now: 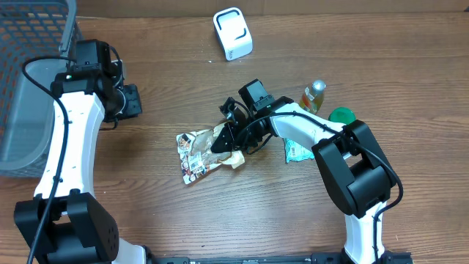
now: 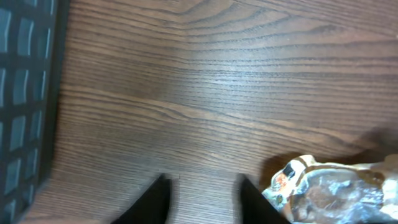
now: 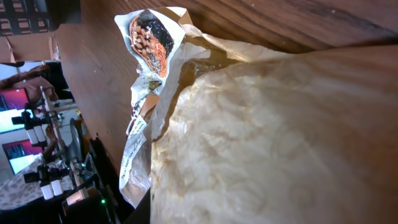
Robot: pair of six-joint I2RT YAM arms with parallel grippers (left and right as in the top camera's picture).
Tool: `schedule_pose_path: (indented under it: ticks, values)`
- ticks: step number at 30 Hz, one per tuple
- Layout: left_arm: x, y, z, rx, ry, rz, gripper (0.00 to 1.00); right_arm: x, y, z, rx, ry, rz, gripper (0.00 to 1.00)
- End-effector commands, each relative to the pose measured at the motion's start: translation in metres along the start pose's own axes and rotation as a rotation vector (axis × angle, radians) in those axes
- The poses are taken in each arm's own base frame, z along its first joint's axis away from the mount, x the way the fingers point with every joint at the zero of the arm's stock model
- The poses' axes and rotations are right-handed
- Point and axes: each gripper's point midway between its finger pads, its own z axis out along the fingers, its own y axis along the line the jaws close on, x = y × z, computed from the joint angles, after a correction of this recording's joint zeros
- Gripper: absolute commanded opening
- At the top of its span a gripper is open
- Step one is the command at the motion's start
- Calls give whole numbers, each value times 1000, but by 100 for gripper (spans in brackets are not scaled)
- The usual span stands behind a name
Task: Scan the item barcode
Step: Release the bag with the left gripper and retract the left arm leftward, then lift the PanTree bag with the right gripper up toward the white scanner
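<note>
The item, a crinkled snack bag (image 1: pixel 196 150) with printed pictures, lies at the middle of the wooden table. My right gripper (image 1: pixel 226 138) is at the bag's right end and closed on it. In the right wrist view the pale bag (image 3: pixel 261 137) fills the frame and hides the fingers. No barcode can be made out. My left gripper (image 1: pixel 132 101) hangs at the far left, beside the basket. Its two dark fingers stand apart in the left wrist view, left gripper (image 2: pixel 203 180), with bare wood between them. The bag's corner (image 2: pixel 329 193) shows just to its right.
A white boxy device (image 1: pixel 233 34) stands at the back centre. A small bottle (image 1: pixel 314 95), a green lid (image 1: pixel 341 115) and a green packet (image 1: pixel 297 152) lie by the right arm. A grey mesh basket (image 1: pixel 29 73) fills the left edge, seen too as the basket wall (image 2: pixel 25 93).
</note>
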Motion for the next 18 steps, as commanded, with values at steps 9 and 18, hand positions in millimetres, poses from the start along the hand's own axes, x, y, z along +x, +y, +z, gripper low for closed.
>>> schedule_pose_path:
  ticks: [9,18]
  values:
    - [-4,-3,-4,16,-16,16,100,-6,12,-6,-25,-16,-67,14]
    - [-4,-3,-4,16,-16,16,100,-25,39,-28,-21,-92,-171,13]
